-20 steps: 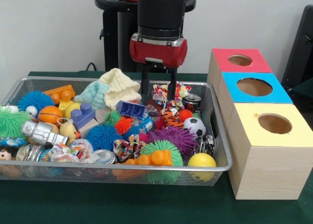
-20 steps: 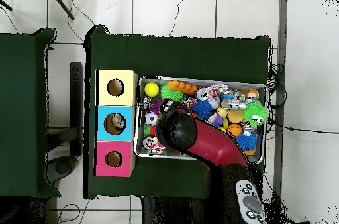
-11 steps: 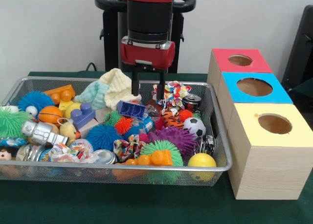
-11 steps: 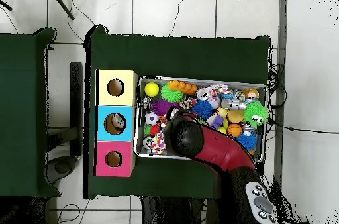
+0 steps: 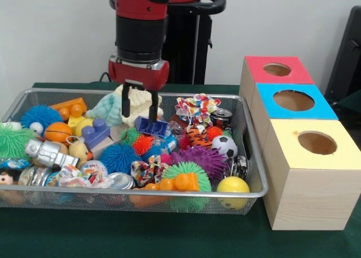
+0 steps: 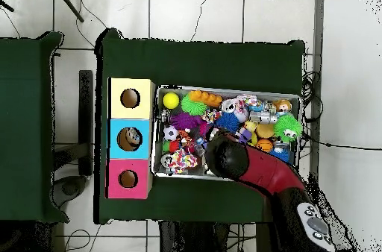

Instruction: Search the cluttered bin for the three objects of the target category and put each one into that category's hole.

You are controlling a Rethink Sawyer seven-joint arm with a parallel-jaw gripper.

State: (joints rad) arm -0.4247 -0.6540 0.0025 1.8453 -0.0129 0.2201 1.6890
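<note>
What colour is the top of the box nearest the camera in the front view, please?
Yellow; the box top shows best in the front view.

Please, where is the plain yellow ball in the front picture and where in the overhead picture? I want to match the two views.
Front view: the yellow ball lies in the bin's near right corner, beside the yellow-topped box.
Overhead view: the yellow ball lies in the bin's upper left corner, next to the same yellow-topped box.
Shared landmark: the yellow-topped box.
</note>
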